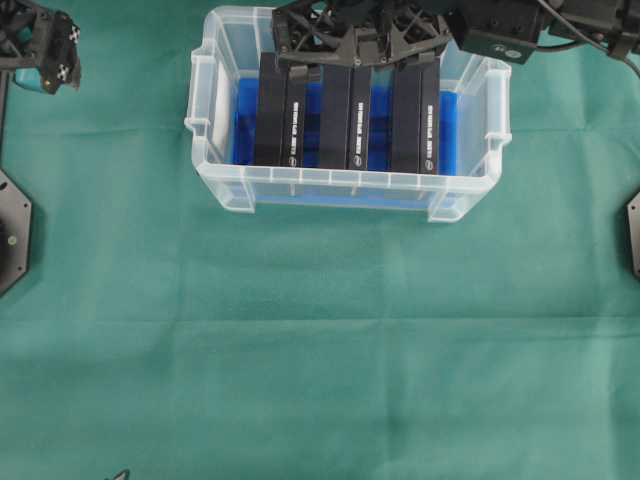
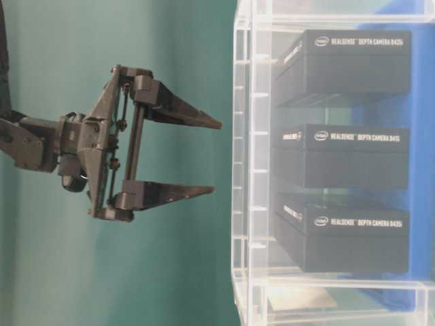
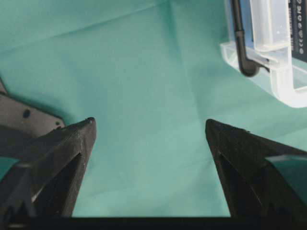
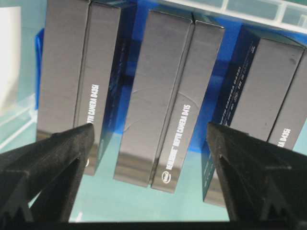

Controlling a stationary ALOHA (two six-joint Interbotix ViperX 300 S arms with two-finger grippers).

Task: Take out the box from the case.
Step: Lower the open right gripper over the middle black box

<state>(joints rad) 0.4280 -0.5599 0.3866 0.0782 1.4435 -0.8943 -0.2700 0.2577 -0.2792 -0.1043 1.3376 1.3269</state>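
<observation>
Overhead: a green cloth-covered desk [image 1: 320, 350] is seen, wide bare cloth in front; the clear plastic case [image 1: 205, 130] holds three black boxes [image 1: 347, 118]. Right wrist: right gripper [image 4: 149, 132] jaws wide above them. Left wrist: left gripper [image 3: 150, 125] jaws wide — over cloth.

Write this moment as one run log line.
right gripper: open above middle box | left gripper: open, empty | three boxes in case

A green cloth [image 1: 320, 340] covers the table, with soft creases. At 9 o'clock and at 3 o'clock of the overhead view lie black plates [image 1: 12, 232], partly cut by the edges.
</observation>
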